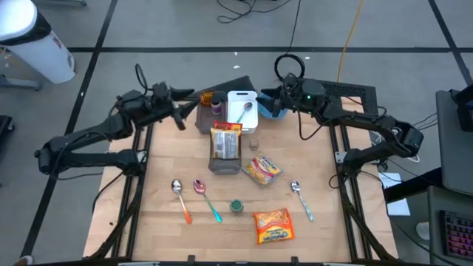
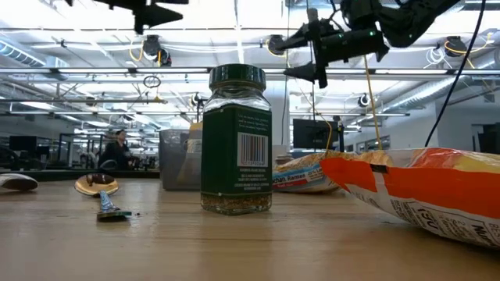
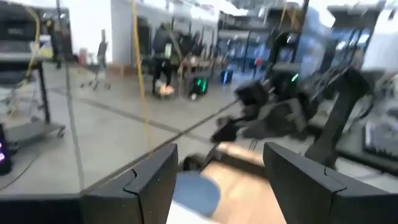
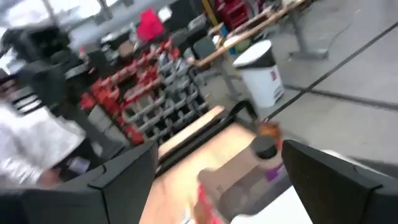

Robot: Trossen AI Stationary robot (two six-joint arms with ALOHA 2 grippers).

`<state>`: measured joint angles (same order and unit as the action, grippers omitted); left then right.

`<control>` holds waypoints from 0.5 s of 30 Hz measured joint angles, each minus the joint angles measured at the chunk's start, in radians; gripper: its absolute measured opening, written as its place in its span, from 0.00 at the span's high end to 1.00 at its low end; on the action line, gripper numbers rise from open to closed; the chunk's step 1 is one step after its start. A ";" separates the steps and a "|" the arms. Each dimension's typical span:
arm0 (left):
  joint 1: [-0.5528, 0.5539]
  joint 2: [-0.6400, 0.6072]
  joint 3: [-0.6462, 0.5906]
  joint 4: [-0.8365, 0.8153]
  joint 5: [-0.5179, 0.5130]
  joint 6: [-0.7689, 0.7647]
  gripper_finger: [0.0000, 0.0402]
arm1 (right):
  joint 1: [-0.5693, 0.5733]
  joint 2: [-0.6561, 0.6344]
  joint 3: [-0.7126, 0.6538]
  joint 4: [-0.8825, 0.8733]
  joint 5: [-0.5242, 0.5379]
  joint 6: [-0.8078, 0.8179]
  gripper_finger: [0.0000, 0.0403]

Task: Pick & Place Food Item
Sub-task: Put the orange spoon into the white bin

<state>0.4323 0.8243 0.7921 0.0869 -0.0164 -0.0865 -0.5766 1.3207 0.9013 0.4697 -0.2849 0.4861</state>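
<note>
Three food packets are on the wooden table: a snack bag (image 1: 226,139) in a grey container (image 1: 222,164), a ramen packet (image 1: 261,168) lying flat at the middle, and an orange packet (image 1: 273,225) lying flat near the front edge, large in the low view (image 2: 422,191). My left gripper (image 1: 181,112) hangs open above the table's far left. My right gripper (image 1: 267,100) hangs open above the far right, over a blue bowl (image 1: 270,108). Both grippers are high above the table in the low view, left (image 2: 160,14) and right (image 2: 303,53), with nothing between their fingers.
A white board (image 1: 242,111) with a spoon on it, a dark-capped bottle (image 1: 207,97) and the bowl stand at the far edge. A green-lidded jar (image 2: 236,140) and three loose spoons (image 1: 181,198) (image 1: 208,199) (image 1: 301,199) lie toward the front.
</note>
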 joint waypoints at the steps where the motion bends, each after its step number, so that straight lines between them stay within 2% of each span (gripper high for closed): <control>1: 0.001 -0.020 0.000 -0.045 -0.001 0.004 0.39 | 0.020 -0.001 0.014 -0.022 0.008 -0.016 0.17; 5: 0.000 -0.106 0.000 -0.208 0.006 -0.001 0.39 | 0.106 -0.004 0.075 -0.120 0.125 -0.127 0.17; 8: 0.000 -0.148 0.000 -0.297 0.048 -0.048 0.39 | 0.156 -0.003 0.096 -0.122 0.181 -0.170 0.17; 15: -0.001 -0.162 0.000 -0.355 0.172 -0.178 0.39 | 0.227 -0.002 0.103 -0.112 0.265 -0.169 0.17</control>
<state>0.4316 0.6624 0.7921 -0.2681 0.1553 -0.2647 -0.3493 1.3186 1.0039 0.3573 -0.0196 0.3176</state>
